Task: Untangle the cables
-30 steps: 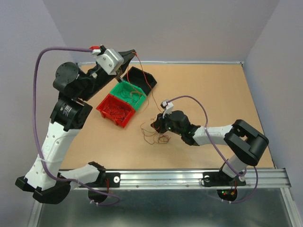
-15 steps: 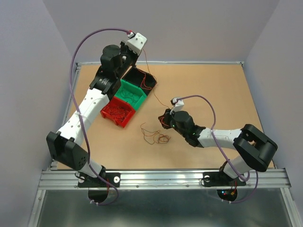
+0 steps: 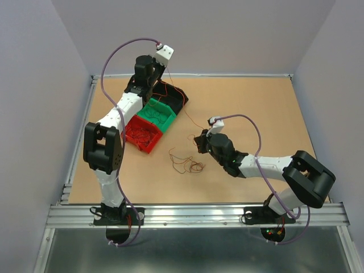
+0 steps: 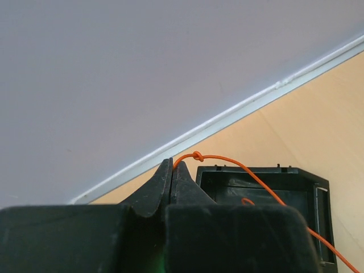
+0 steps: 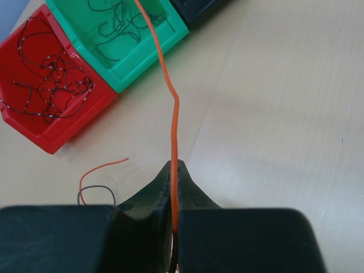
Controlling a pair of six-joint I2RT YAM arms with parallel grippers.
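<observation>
Red bin (image 5: 54,139) and green bin (image 5: 128,74) hold dark wires (image 5: 51,79). Left gripper (image 4: 172,166), by black bin (image 4: 296,177), clenched on orange wire (image 4: 224,160). Loose cables (image 3: 187,165) on table (image 3: 256,108), centre. Right gripper (image 5: 175,168) clenched on apparently the same orange wire

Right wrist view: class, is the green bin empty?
No, dark curly wires lie inside the green bin.

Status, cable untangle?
Left gripper shut on orange wire above black bin. Right gripper shut on same wire. Tangle loose on table. Nothing blocking.
</observation>
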